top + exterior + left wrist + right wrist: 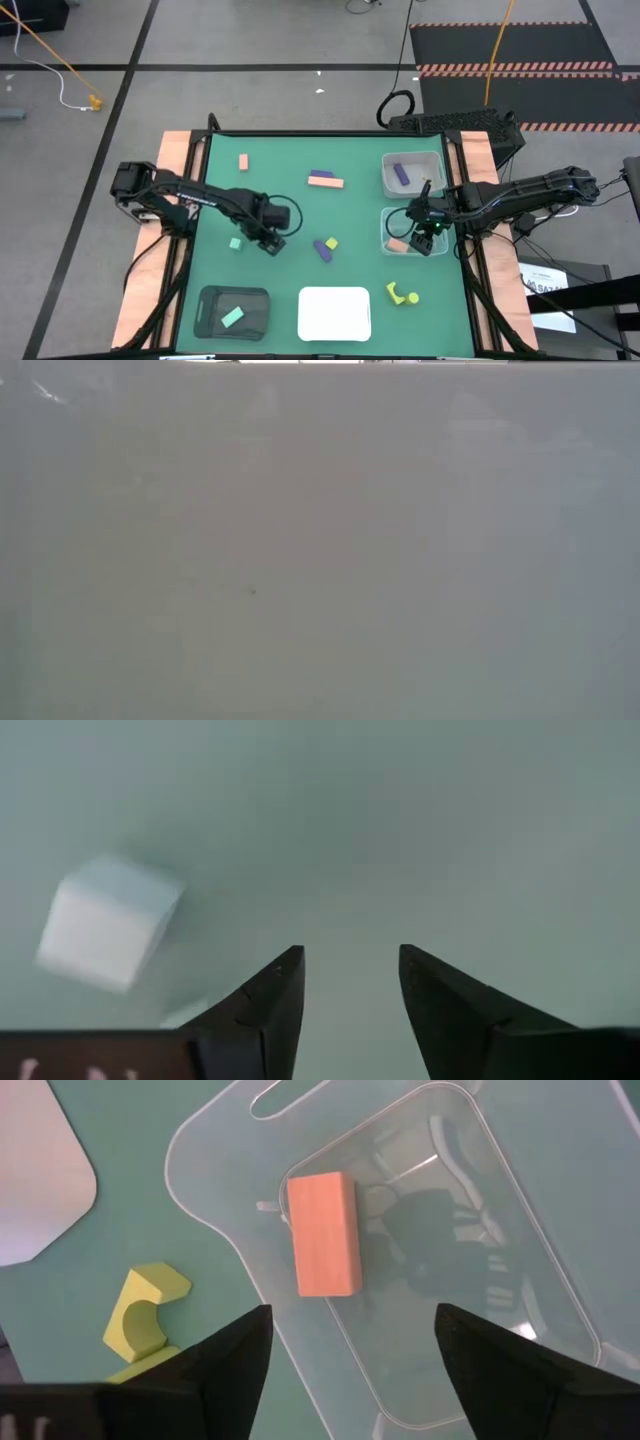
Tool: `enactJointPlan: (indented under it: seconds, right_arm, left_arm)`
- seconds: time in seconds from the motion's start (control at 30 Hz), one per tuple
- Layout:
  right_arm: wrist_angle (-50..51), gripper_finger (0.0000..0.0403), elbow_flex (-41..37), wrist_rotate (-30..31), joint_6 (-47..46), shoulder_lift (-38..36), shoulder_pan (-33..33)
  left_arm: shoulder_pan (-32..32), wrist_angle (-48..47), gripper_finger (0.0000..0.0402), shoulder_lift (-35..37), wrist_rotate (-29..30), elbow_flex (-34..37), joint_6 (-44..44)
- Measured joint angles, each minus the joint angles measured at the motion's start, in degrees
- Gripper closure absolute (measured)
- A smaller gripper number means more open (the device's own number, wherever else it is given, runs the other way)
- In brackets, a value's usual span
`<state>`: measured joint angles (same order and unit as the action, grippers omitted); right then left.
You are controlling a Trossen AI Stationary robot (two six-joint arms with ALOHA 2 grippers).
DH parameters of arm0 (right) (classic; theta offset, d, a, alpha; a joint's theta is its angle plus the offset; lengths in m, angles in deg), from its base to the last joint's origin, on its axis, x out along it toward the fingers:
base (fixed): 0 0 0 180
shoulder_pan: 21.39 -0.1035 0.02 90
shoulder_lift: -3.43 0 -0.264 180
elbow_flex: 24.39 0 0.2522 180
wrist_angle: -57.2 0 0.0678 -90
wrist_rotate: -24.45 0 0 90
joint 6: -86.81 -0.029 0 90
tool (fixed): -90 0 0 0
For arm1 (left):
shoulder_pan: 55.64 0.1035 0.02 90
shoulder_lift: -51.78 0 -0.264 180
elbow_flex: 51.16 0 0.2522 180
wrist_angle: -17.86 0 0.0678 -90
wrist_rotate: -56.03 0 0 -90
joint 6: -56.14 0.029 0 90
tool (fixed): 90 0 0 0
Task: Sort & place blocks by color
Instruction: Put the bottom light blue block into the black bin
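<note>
Blocks worry me: my left gripper [350, 982], parted and holding nothing, sits beside the pale mint-green cube [108, 923] and could nudge it; right gripper [352, 1342] hangs released over the salmon-orange bar [322, 1234] in the clear plastic tray [520, 1260].

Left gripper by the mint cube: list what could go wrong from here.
1. The left gripper has nothing between its fingers; the mint cube sits off to one side, so closing now would likely miss or nudge it.
2. The right gripper hangs open over the clear tray holding the salmon bar; dropping lower could bump the tray's rim.
</note>
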<state>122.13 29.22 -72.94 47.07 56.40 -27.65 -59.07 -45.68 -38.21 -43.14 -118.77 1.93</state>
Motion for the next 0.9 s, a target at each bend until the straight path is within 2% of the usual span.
enactJointPlan:
  seconds: [0.23, 0.43, 0.9]
  right_arm:
    - [-0.2, 0.0131, 0.0, 1.8, 0.1, 0.0, 0.0]
    - [-0.4, 0.0131, 0.0, 3.1, 0.1, 0.0, 0.0]
    - [-0.4, 0.0131, 0.0, 3.1, 0.0, 0.0, 0.0]
  left_arm:
    - [-2.5, -12.8, 0.0239, 0.0, 0.2, 0.0, -4.7]
    - [-5.6, -19.4, 0.0239, 0.0, 0.1, 0.0, -7.5]
    - [-7.6, -16.2, 0.0236, 0.0, 2.8, 0.3, -15.5]
